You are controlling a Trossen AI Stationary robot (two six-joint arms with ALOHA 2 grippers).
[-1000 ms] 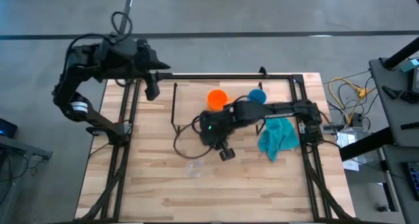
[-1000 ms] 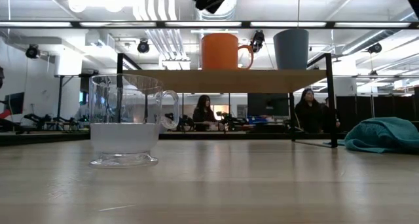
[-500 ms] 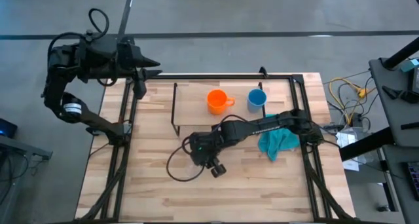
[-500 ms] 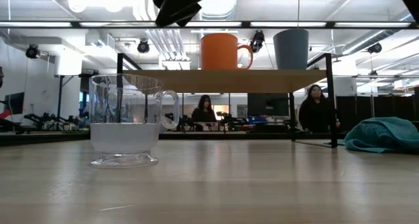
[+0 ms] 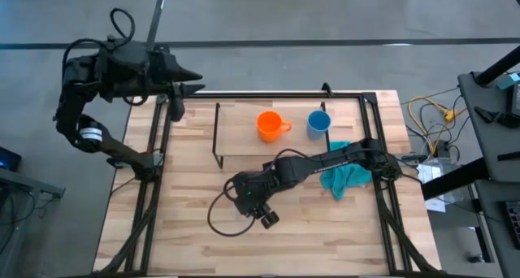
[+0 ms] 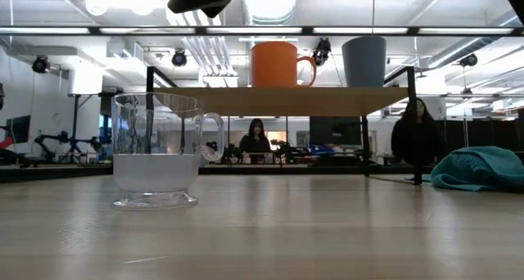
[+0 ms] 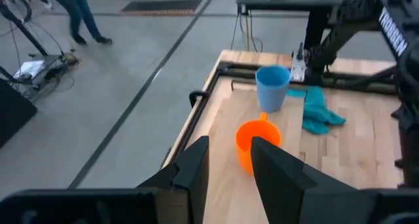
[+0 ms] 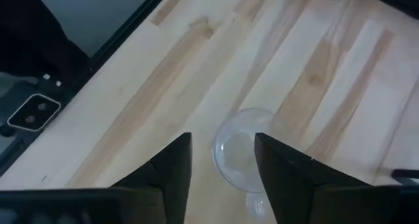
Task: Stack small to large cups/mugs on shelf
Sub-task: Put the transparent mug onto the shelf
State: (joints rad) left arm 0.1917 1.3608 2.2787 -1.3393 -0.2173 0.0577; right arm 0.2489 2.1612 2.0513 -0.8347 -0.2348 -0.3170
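— Where was the clear glass (image 8: 241,153)?
— On the table, under the right gripper (image 8: 222,160), fingers spread, holding nothing.
— The left gripper (image 7: 229,165)?
— Parked open; orange mug (image 5: 269,125) and blue cup (image 5: 318,122) topped the shelf (image 5: 244,145).

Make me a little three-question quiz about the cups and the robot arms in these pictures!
1. True or false: the orange mug stands on the shelf.
2. Which cup is still down on the table?
A. the light blue cup
B. the clear glass
C. the orange mug
3. Fill in: the right gripper hangs over the clear glass with its fingers ____.

Key: 1 true; 2 B; 3 open. The left gripper waits near the table's far left corner.
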